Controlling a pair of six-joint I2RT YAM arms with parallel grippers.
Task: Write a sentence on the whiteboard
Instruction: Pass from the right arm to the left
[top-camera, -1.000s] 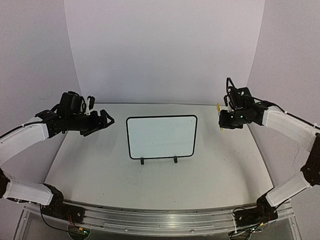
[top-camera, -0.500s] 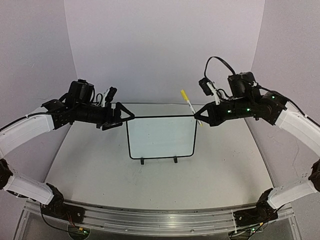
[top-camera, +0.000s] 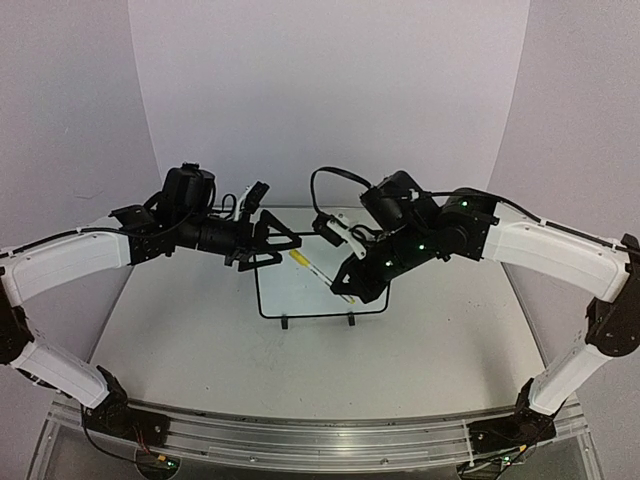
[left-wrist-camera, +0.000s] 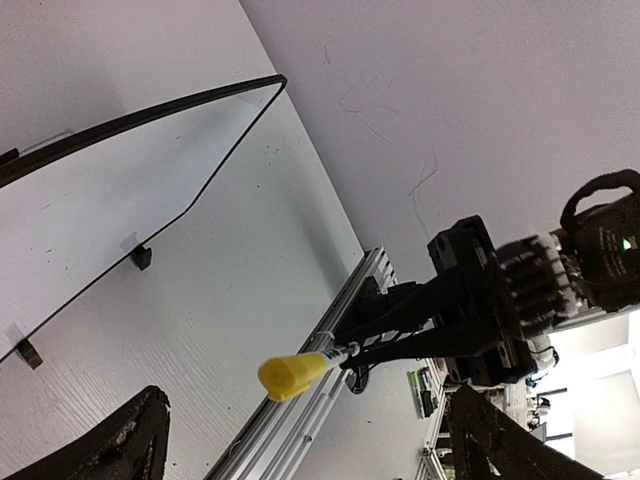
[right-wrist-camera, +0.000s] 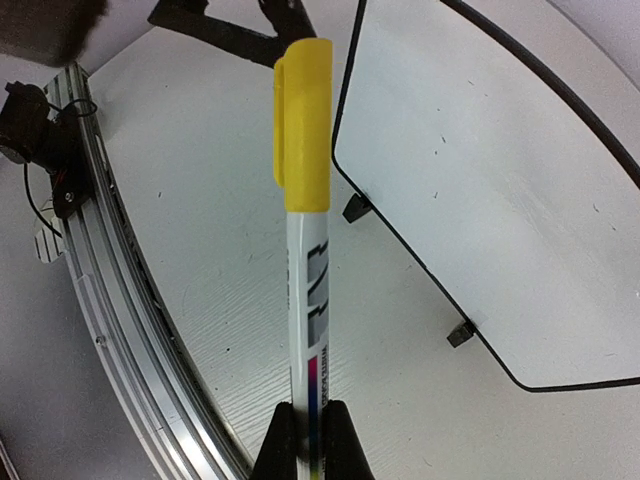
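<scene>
Whiteboard (top-camera: 300, 297) standing mid-bench (top-camera: 180, 340), no writing visible | right claw (right-wrist-camera: 305, 440) pinching marker (right-wrist-camera: 303, 250) by its tail, yellow cap (right-wrist-camera: 303, 120) on | left claw (top-camera: 285, 245) spread beside cap | pen likely light and slick: you'd grip the cap squarely; board probably tips easily.

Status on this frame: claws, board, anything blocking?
Right claw shut on yellow-capped white marker, cap on. Left claw open, facing the cap. Black-framed white board unmarked, nothing lying on it.
</scene>
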